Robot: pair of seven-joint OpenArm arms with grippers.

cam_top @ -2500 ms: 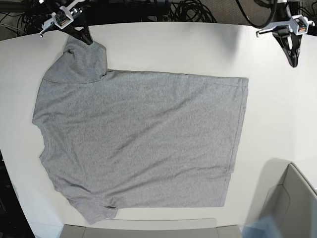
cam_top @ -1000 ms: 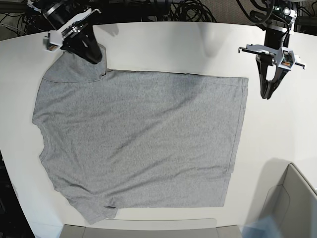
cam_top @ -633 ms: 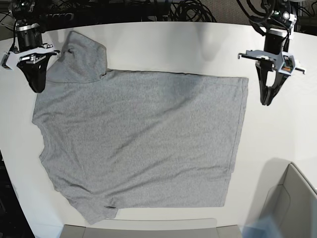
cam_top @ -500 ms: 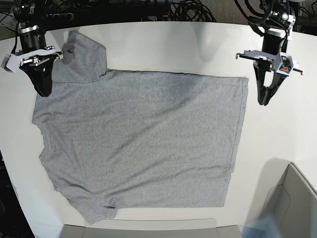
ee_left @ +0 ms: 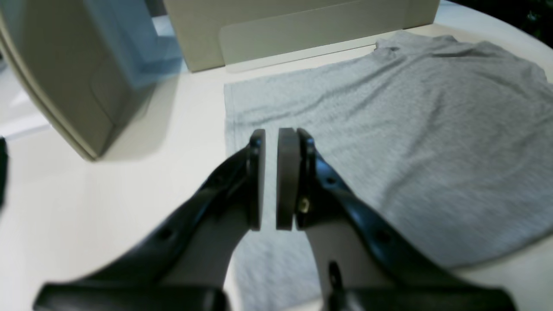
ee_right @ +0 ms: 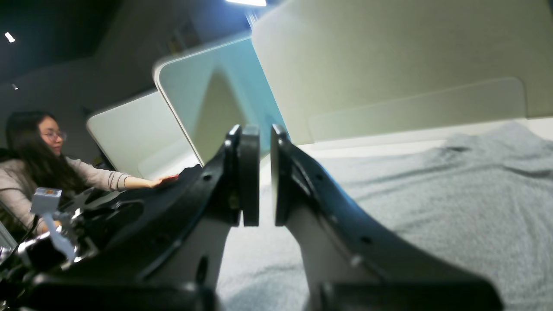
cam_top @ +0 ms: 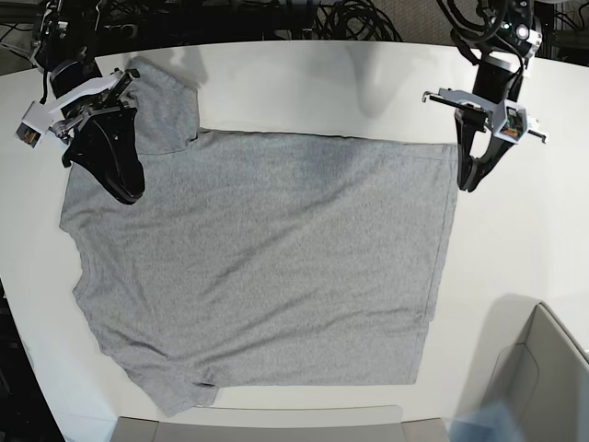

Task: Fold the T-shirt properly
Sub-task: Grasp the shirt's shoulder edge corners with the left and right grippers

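The heather-grey T-shirt point(cam_top: 267, 267) lies flat on the white table point(cam_top: 304, 83), plain side up, neck to the left and hem to the right. No lettering shows. My left gripper point(cam_top: 466, 182) hangs over the hem's upper right corner, its jaws almost together with nothing between them. In the left wrist view the gripper point(ee_left: 271, 131) is over the shirt's edge point(ee_left: 410, 129). My right gripper point(cam_top: 129, 193) is over the shirt's upper left shoulder, just below the upper sleeve point(cam_top: 161, 110). In the right wrist view it point(ee_right: 264, 129) is shut and empty above the cloth point(ee_right: 432, 207).
A beige bin point(cam_top: 543, 368) stands at the front right corner, also in the left wrist view point(ee_left: 65, 77). A low panel point(cam_top: 258, 428) runs along the front edge. Cables point(cam_top: 350, 18) lie behind the table. A person point(ee_right: 39, 164) sits off to one side.
My right gripper left the upper sleeve, swung out left, then came back in higher over the shirt's shoulder. My left gripper moved down and left to the hem's upper corner.
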